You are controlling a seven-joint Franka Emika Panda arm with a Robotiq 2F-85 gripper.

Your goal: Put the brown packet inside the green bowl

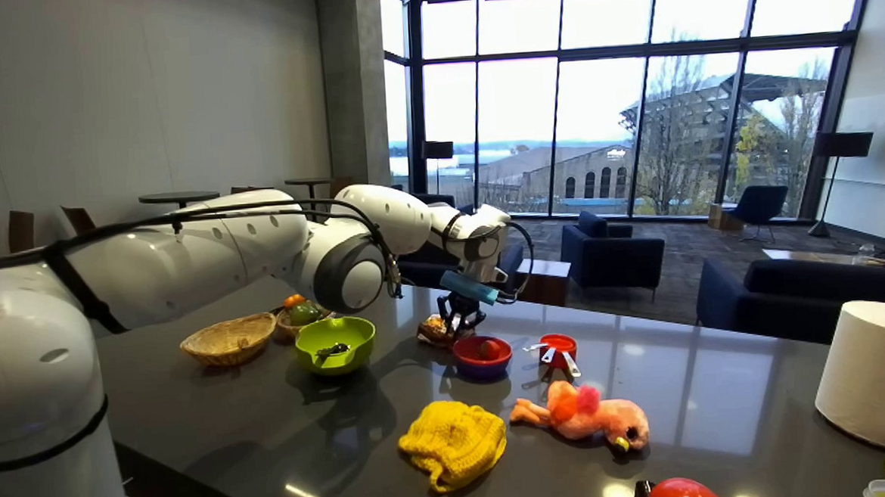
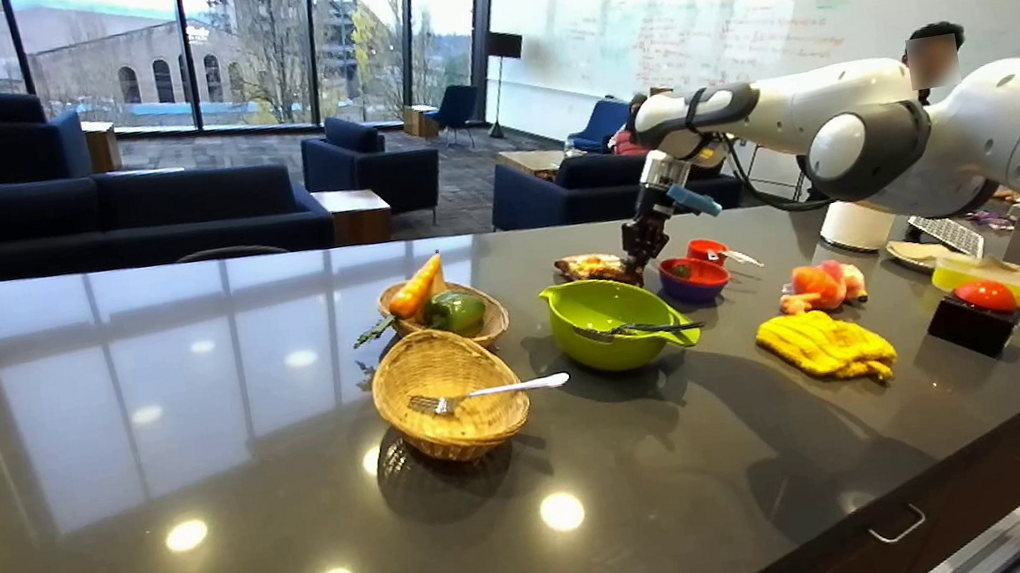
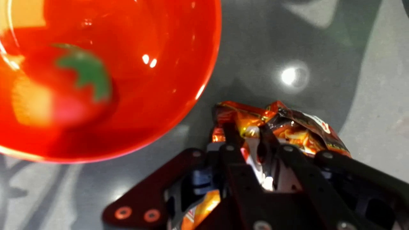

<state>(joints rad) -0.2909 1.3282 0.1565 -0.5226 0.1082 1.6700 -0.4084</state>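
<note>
The brown packet (image 3: 300, 137) lies on the dark counter, crumpled, with red and orange printing. In the wrist view my gripper (image 3: 250, 137) comes down over it, and the foil bunches up between the fingers, which are closing on it. Both exterior views show the gripper (image 1: 460, 329) low at the counter with the packet (image 2: 588, 266) beside and under its tips. The lime-green bowl (image 2: 621, 351) stands apart from the gripper, with a dark-handled utensil resting in it. That bowl (image 1: 359, 357) is out of the wrist view.
Right beside the packet is a red bowl (image 3: 179, 80) with a red, green-leaved item inside. Close by sit red measuring cups (image 1: 557, 345). A yellow cloth (image 1: 452, 441) and a pink plush toy (image 1: 595, 420) lie nearer. A woven basket (image 2: 404, 424) holds a fork; another contains vegetables.
</note>
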